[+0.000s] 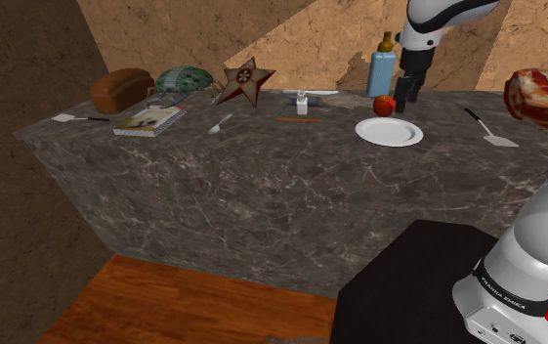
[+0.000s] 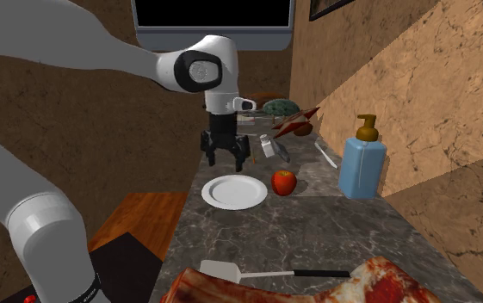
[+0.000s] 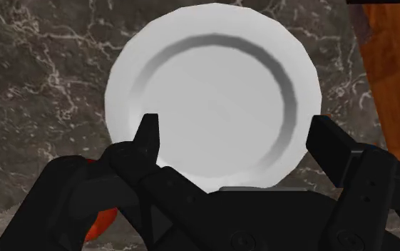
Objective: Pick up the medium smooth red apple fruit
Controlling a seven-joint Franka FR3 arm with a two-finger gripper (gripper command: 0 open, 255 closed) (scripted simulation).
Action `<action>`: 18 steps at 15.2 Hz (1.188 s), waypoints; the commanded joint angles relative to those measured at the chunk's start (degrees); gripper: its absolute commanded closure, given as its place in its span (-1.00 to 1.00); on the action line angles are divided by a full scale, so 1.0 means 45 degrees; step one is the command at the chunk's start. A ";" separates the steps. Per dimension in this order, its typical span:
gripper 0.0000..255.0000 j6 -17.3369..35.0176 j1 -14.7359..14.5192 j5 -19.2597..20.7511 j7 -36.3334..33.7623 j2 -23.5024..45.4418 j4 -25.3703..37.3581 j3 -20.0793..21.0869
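Shoulder view: the dark marbled table carries a white plate. The hand hovers above the plate, fingers spread wide, holding and touching nothing. The red apple stands on the table just beside the plate, offset from the hand. Expect a light, rigid, smooth, round body that may slip or roll; grip across its widest girth.

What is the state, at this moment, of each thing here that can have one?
gripper: open, holding nothing.
apple: resting on the counter beside the plate, not held.
plate: lying flat, empty.
blue pump bottle: standing upright.
book: closed, lying flat.
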State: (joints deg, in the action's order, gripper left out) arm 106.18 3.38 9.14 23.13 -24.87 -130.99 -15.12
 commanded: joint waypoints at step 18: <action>-1.00 0.2447 0.0237 -0.1821 0.5636 0.5936 0.4266 -0.2248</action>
State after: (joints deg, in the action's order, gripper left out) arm 116.37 4.43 0.92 48.47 1.90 -110.94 -25.22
